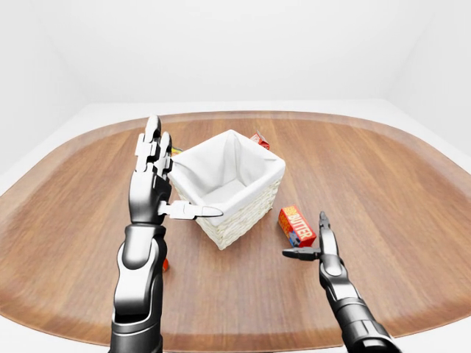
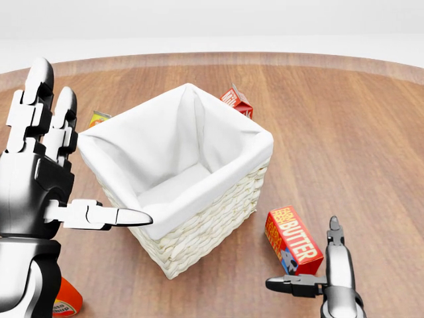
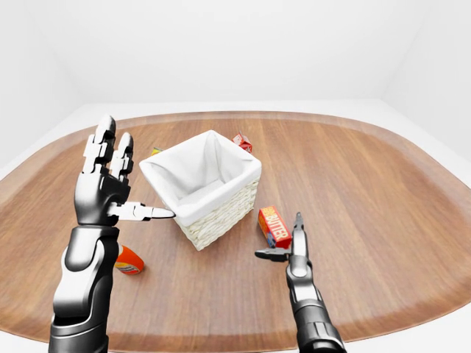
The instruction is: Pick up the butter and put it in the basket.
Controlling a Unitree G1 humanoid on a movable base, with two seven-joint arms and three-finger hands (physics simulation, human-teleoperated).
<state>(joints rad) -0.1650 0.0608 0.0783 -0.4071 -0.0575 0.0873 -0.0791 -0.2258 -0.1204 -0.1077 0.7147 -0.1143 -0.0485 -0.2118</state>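
So I'm driving the right hand (image 2: 311, 268) here and it sits at the bottom right of the head view with fingers spread, thumb poking left, gripping nothing. The red rectangular butter carton (image 2: 293, 240) lies flat on the round wooden worktop (image 2: 344, 132), just above and slightly left of that hand in the frame, close but not touching as far as I can tell. Its long axis runs diagonally, from upper left down to lower right, so I reckon I'd need to turn the wrist to get fingers across the short sides.

The white-lined wicker basket (image 2: 199, 225) stands just left of the carton, mid-frame, a small gap between them.

My left hand (image 2: 46, 172) is up at the left edge, also spread open and empty, on the far side of the basket from the butter. So the right one is clearly the nearer pick.
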